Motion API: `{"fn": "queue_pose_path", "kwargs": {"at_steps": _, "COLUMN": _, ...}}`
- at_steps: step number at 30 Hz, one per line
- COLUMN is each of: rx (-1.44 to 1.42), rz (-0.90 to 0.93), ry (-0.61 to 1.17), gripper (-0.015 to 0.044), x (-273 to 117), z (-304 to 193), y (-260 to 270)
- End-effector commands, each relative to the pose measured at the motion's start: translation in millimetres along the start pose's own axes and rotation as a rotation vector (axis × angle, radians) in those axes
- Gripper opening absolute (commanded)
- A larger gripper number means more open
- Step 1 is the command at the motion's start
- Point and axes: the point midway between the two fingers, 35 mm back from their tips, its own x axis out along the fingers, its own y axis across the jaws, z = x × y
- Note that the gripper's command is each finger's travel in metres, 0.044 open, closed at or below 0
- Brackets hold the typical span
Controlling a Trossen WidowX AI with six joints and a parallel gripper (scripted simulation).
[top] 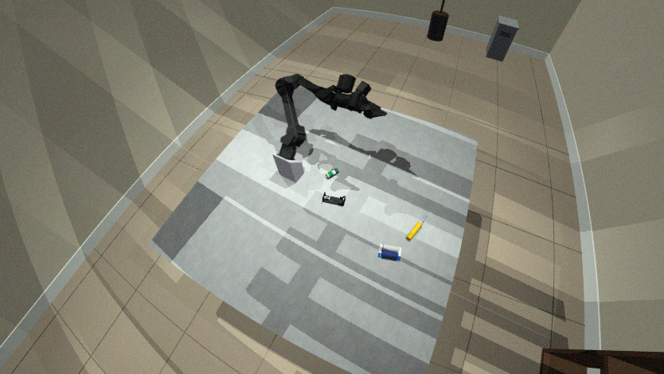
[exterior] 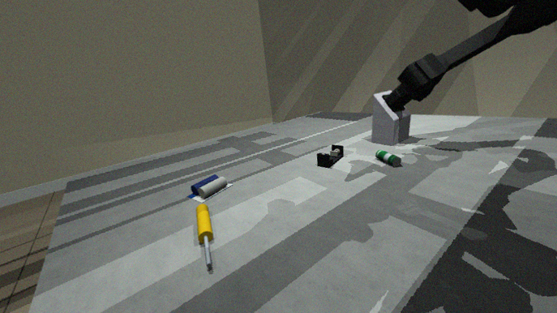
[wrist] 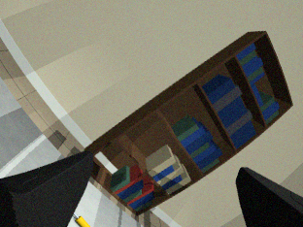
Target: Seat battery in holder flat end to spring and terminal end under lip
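Note:
The battery (top: 332, 173) (exterior: 387, 158), green with a white band, lies on its side on the table between the arm's base and the holder, outside the holder and at an angle to it. The black holder (top: 333, 200) (exterior: 324, 159) stands upright on the table with raised end walls and a small pale part at one end. Nothing lies in its trough. The spring and lip are too small to tell apart. My gripper (top: 381, 113) (wrist: 167, 170) is open and empty, high above the table and away from both, with its fingers wide apart in the wrist view.
A yellow screwdriver (top: 414, 231) (exterior: 203, 222) (wrist: 83, 221) lies far from the holder. Near it are a blue cylinder (top: 389, 255) (exterior: 203, 184) and a light grey cylinder (exterior: 213, 187), side by side. The arm's pale base bracket (top: 290, 169) (exterior: 383, 126) stands close to the battery.

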Motion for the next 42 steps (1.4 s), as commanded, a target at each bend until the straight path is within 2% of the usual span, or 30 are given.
{"fn": "queue_pose_path", "kwargs": {"at_steps": 1, "rx": 0.017, "rz": 0.007, "ry": 0.016, "gripper": 0.0374, "x": 1.1, "z": -4.2, "y": 1.1}}
{"fn": "queue_pose_path", "kwargs": {"at_steps": 3, "rx": 0.155, "rz": 0.057, "ry": 0.15, "gripper": 0.0321, "x": 7.3, "z": -38.0, "y": 10.1}}
{"fn": "queue_pose_path", "kwargs": {"at_steps": 6, "rx": 0.464, "rz": 0.101, "ry": 0.449, "gripper": 0.0248, "x": 6.2, "z": -106.8, "y": 28.7}}
{"fn": "queue_pose_path", "kwargs": {"at_steps": 10, "rx": 0.777, "rz": 0.06, "ry": 0.753, "gripper": 0.0248, "x": -11.3, "z": -166.2, "y": 46.5}}
{"fn": "queue_pose_path", "kwargs": {"at_steps": 14, "rx": 1.077, "rz": -0.061, "ry": 1.044, "gripper": 0.0248, "x": -39.5, "z": -212.1, "y": 62.8}}
{"fn": "queue_pose_path", "kwargs": {"at_steps": 20, "rx": 1.507, "rz": -0.41, "ry": 1.462, "gripper": 0.0248, "x": -94.3, "z": -256.9, "y": 86.0}}
{"fn": "queue_pose_path", "kwargs": {"at_steps": 25, "rx": 1.842, "rz": -0.938, "ry": 1.786, "gripper": 0.0248, "x": -146.5, "z": -271.2, "y": 105.3}}
{"fn": "queue_pose_path", "kwargs": {"at_steps": 26, "rx": 1.888, "rz": -1.049, "ry": 1.831, "gripper": 0.0248, "x": -154.6, "z": -271.3, "y": 108.4}}
{"fn": "queue_pose_path", "kwargs": {"at_steps": 28, "rx": 1.919, "rz": -1.135, "ry": 1.861, "gripper": 0.0248, "x": -160.3, "z": -271.0, "y": 110.5}}
{"fn": "queue_pose_path", "kwargs": {"at_steps": 42, "rx": 1.919, "rz": -1.135, "ry": 1.861, "gripper": 0.0248, "x": -160.3, "z": -271.2, "y": 110.7}}
